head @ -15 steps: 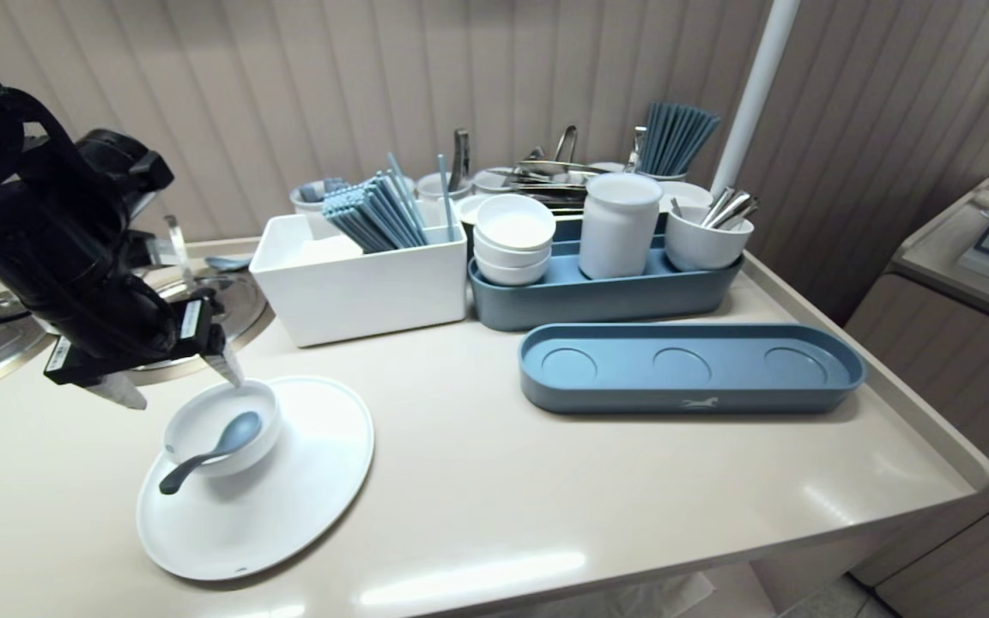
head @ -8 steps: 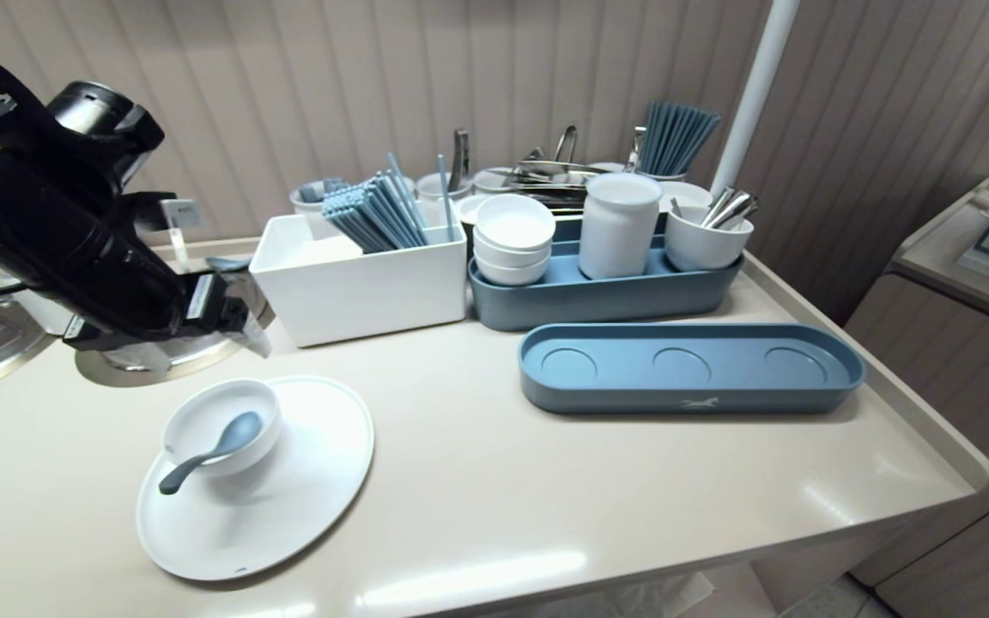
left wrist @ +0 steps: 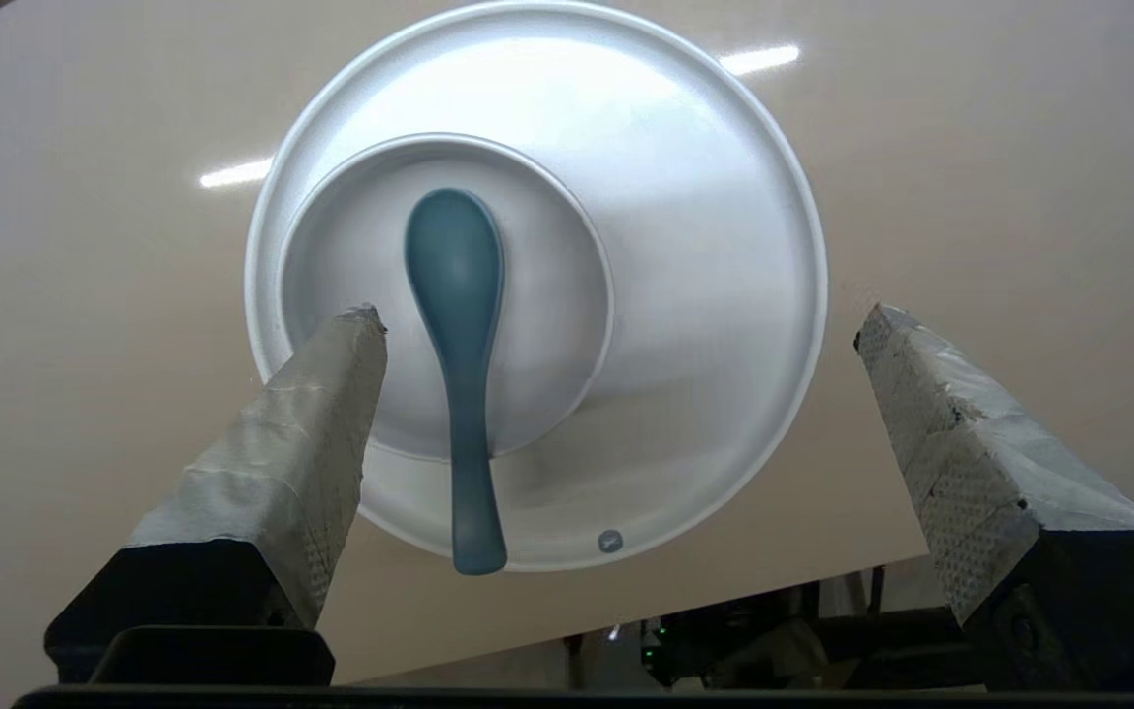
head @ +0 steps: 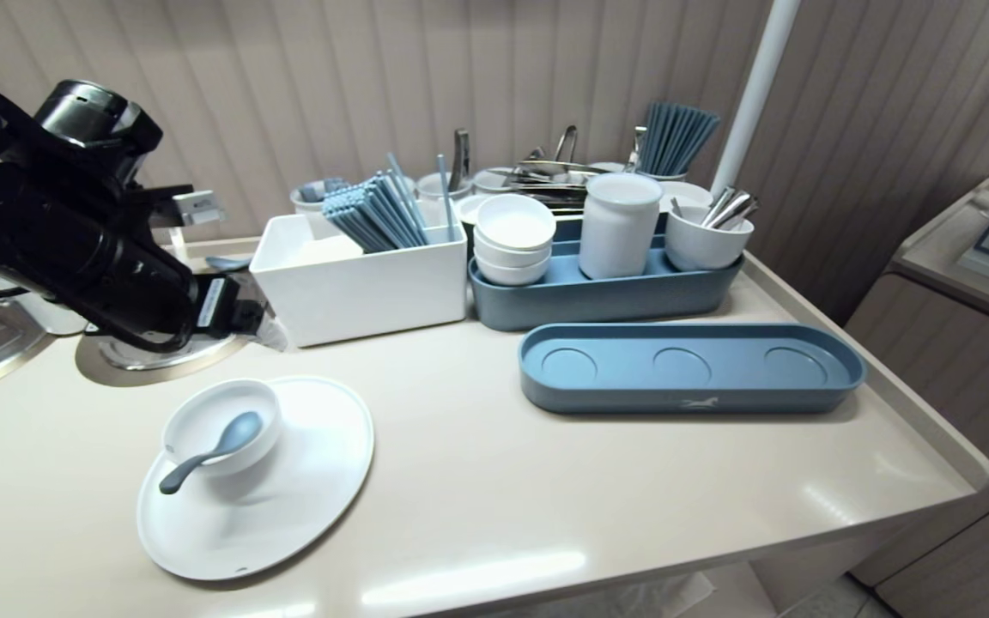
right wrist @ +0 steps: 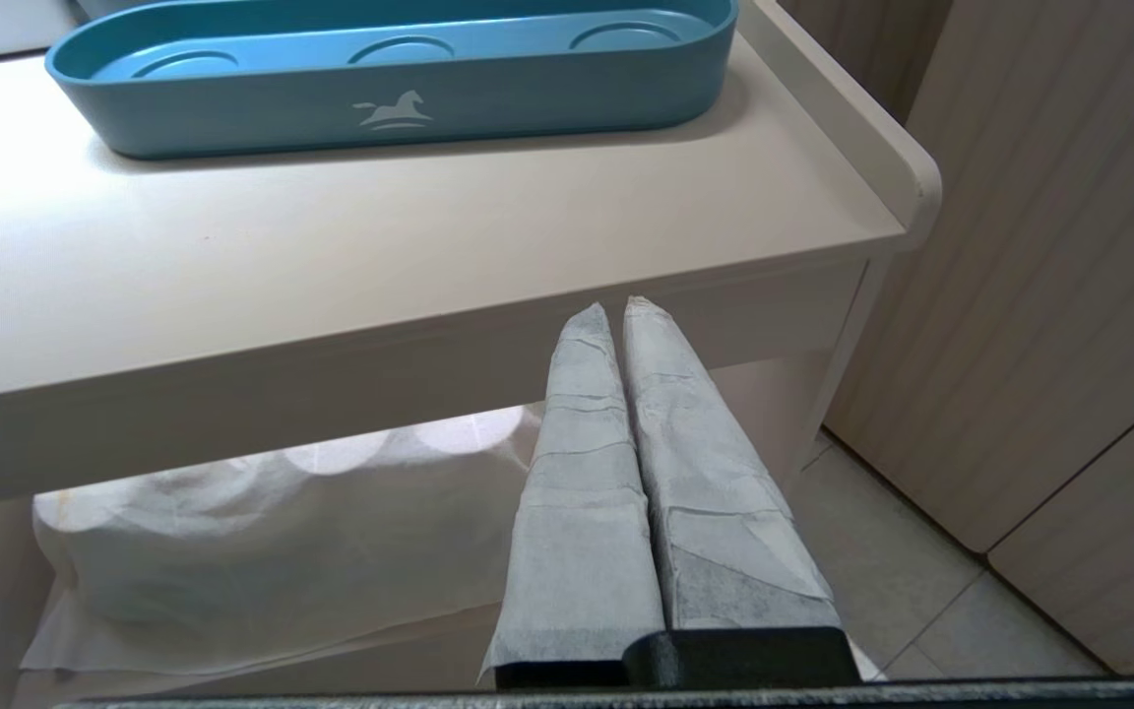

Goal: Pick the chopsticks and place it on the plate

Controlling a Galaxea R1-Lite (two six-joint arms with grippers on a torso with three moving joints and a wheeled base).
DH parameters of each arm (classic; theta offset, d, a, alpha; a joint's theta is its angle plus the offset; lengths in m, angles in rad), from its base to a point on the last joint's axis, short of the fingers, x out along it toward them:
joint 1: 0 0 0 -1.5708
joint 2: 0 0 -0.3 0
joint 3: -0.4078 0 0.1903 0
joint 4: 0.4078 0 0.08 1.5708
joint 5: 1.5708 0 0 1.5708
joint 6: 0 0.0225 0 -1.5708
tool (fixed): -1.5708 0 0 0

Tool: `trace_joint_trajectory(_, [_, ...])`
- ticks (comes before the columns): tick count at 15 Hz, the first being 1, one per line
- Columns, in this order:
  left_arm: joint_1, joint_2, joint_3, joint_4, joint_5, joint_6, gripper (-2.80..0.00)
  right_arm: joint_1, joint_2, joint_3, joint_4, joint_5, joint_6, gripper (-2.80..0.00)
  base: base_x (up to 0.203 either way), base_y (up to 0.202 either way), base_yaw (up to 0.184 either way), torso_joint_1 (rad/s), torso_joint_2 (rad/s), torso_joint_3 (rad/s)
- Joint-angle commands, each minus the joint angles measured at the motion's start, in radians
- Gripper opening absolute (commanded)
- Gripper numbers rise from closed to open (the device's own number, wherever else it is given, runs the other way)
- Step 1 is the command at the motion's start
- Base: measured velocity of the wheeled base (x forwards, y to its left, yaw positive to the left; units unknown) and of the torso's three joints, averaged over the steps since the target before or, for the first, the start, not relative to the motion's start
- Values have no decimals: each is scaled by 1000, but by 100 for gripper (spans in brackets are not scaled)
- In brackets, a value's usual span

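- Left gripper [left wrist: 621, 315]: fingers spread wide, nothing between them, touching nothing.
- It hangs in the air over the counter [head: 477, 481], beyond the far edge of the plate [head: 314, 481]. It sits just off the left front corner of the white box [head: 361, 292] and above the round metal lid [head: 160, 356] let into the counter.
- Blue soup spoon [left wrist: 456, 295]: below the gripper and well clear of both fingers. In the left wrist view it sits nearer one fingertip than the other.
- The spoon's scoop rests inside the small white bowl [left wrist: 547, 295]. Its handle leans over the bowl's rim and ends about above the plate's edge, on the robot's side.
- The bowl stands on the plate, off-centre toward the plate's left (it does not overhang the rim).
- Right gripper [right wrist: 623, 307]: fingers pressed together, holding nothing. It is parked below the counter's front edge, near the right corner.
- The empty blue tray [head: 692, 369] lies on the right half of the counter, well apart from the plate.
- Behind it, a blue caddy [head: 606, 296] holds stacked bowls [head: 512, 240], a white jar [head: 619, 223] and a cup of metal cutlery [head: 705, 245].
- Blue chopsticks [head: 374, 215] lean in the white box.
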Motion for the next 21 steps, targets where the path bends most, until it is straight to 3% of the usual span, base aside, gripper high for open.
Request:
trace_joint_trajectory(1, [-1,-20,0,3,-1,-2,0,0,1,-1,0,0,0,-280,0,0,0,0,0,0])
trace_joint_trajectory(21, [-31,-11,35,1,-6,-8,0,0,1,0,0,0,0,-280,0,0,0,0,0,0])
